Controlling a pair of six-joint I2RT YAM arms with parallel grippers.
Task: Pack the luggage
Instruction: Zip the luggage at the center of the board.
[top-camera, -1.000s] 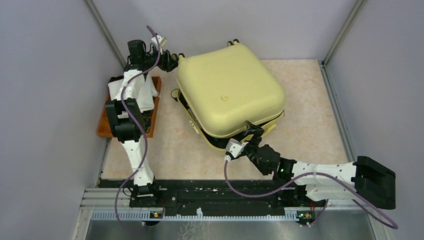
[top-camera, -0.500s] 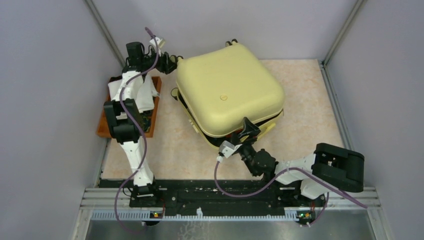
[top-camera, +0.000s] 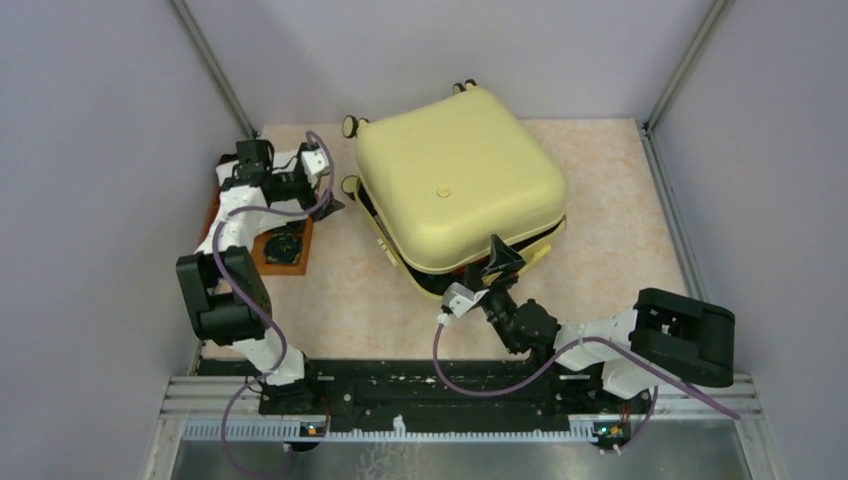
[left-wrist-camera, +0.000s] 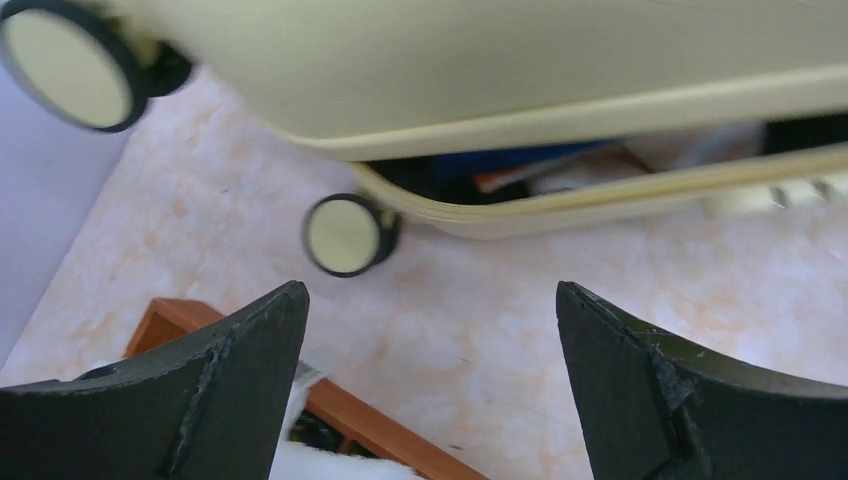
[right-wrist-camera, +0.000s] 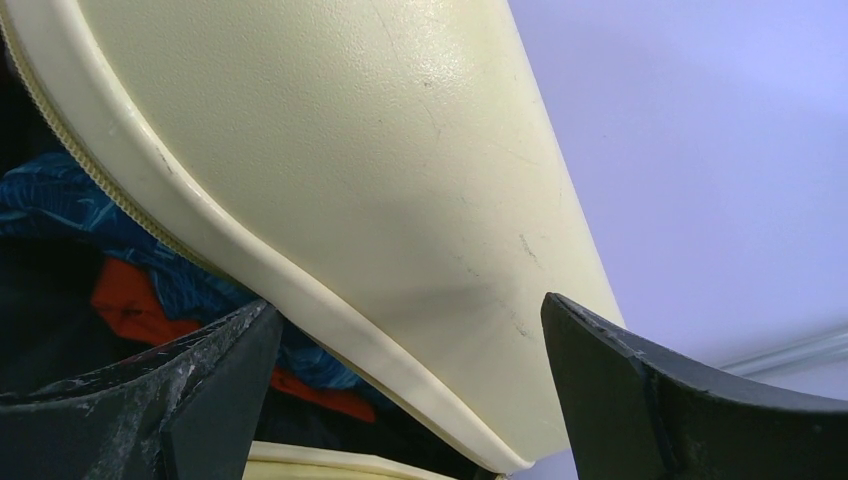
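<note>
Beige table (top-camera: 620, 200); luggage (top-camera: 455, 190) lid ajar over clothes (right-wrist-camera: 60, 200). Opening step. Left jaws wide, empty; right jaws wide, empty, straddling lid rim. Next: lift lid open.

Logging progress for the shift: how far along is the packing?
Done: clothes lie inside the luggage, lid ajar over them. In hand: the open right gripper sits at the lid's near edge, where a gap shows. Left: the tray by the open left gripper holds a dark item, and the lid needs closing.
</note>
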